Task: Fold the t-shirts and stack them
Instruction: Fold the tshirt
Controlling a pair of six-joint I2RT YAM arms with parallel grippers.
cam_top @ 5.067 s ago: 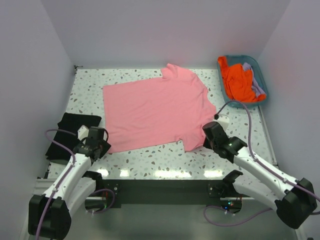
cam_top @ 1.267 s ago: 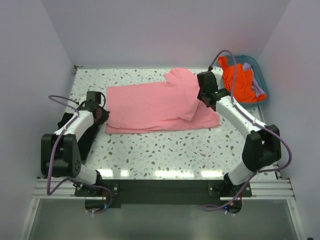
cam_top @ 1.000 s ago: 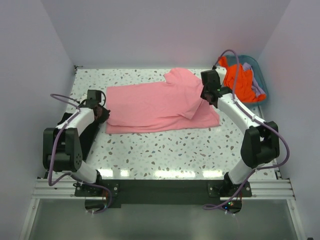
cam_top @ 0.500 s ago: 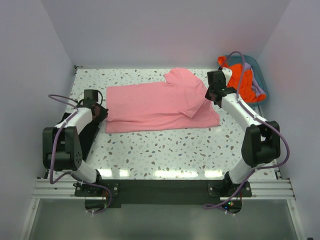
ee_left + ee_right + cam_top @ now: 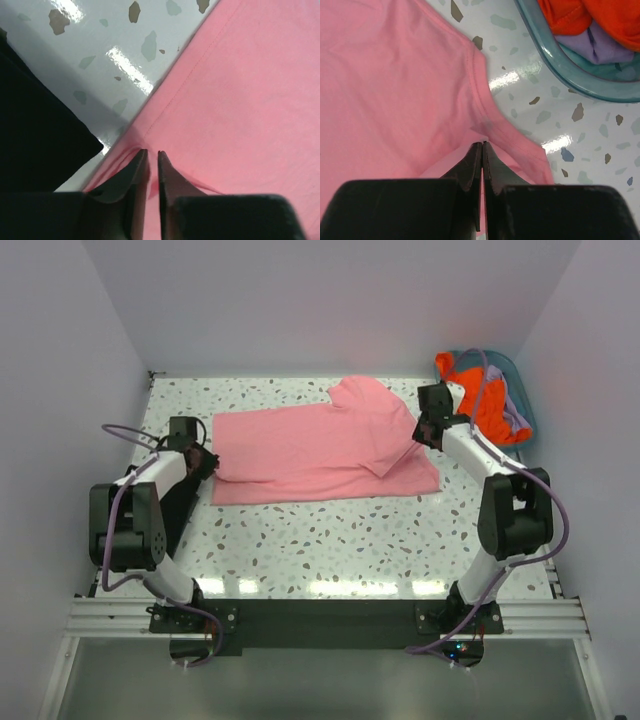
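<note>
The salmon-pink t-shirt [image 5: 310, 450] lies across the middle of the table, its near part folded back over itself. My left gripper [image 5: 207, 462] is at its left edge, jaws nearly closed and pinching a ridge of pink fabric [image 5: 240, 100]; the tips show in the left wrist view [image 5: 149, 151]. My right gripper [image 5: 425, 437] is at the right sleeve, jaws shut on a tented fold of the pink shirt [image 5: 395, 75], as the right wrist view [image 5: 482, 143] shows. The black t-shirt [image 5: 165, 505] lies folded at the left. The orange t-shirt [image 5: 487, 405] and lavender t-shirt [image 5: 520, 412] lie in the basket.
The teal plastic basket [image 5: 518, 372] stands at the back right corner, close to my right gripper; its rim shows in the right wrist view [image 5: 560, 65]. Speckled tabletop [image 5: 330, 530] lies in front of the shirt. Walls enclose the table on three sides.
Both grippers have carried the shirt's near edge part of the way towards the back, folding it over. In the last second the right gripper has drifted right towards the basket.
</note>
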